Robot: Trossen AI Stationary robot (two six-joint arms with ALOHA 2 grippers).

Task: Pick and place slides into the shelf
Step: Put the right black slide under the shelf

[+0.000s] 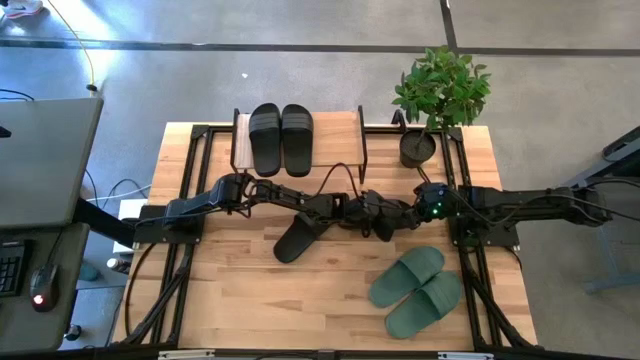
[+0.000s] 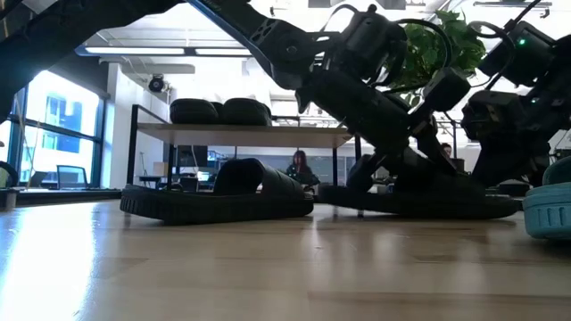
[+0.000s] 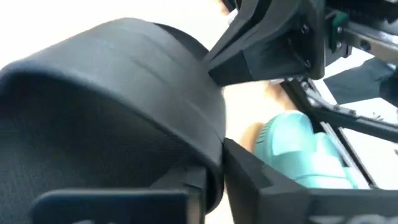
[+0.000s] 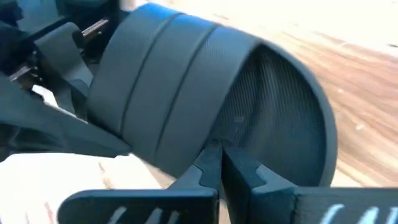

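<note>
Two black slides [image 1: 300, 238] lie mid-frame on the desk [image 1: 240, 300], rubbery and light. My left gripper [image 3: 214, 180] pinches one's strap; my right gripper [image 4: 219, 163] is at the same slide. One pair tops the shelf [image 1: 340, 135], upper centre.

The high view looks straight down on the whole light wooden plank table [image 1: 330, 310]. The low view faces level across it, nearby. Both wrist views sit very close against a matte black slide sandal [image 3: 112, 118] [image 4: 205, 93], shared with both.
</note>
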